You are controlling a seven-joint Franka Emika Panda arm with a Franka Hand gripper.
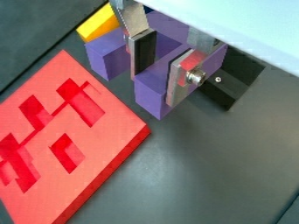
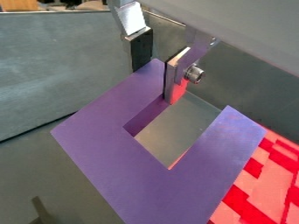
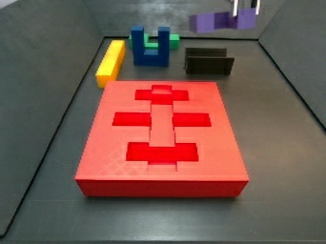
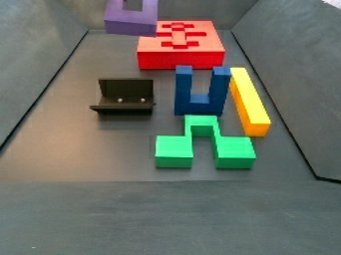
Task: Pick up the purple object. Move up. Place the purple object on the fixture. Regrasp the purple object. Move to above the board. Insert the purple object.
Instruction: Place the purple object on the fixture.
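Note:
The purple object (image 3: 211, 21) hangs high in the air above the fixture (image 3: 208, 62) at the far end of the bin. My gripper (image 3: 242, 13) is shut on it. In both wrist views my gripper (image 1: 162, 77) (image 2: 156, 74) clamps one prong of the purple object (image 1: 158, 92) (image 2: 128, 149), with one finger's dark pad inside the notch and the other finger outside the prong. The dark fixture (image 1: 228, 86) lies below it. In a side view the purple object (image 4: 131, 17) floats above the floor beside the red board (image 4: 180, 38). The board (image 3: 162, 133) fills the middle of the bin, its cross-shaped cutouts bare.
A yellow bar (image 3: 111, 61) (image 4: 248, 100) lies along one wall. A blue U-shaped block (image 3: 154, 46) (image 4: 200, 88) stands next to the fixture (image 4: 127, 98), and a green piece (image 4: 200, 144) lies on the floor by it. Grey walls enclose the floor.

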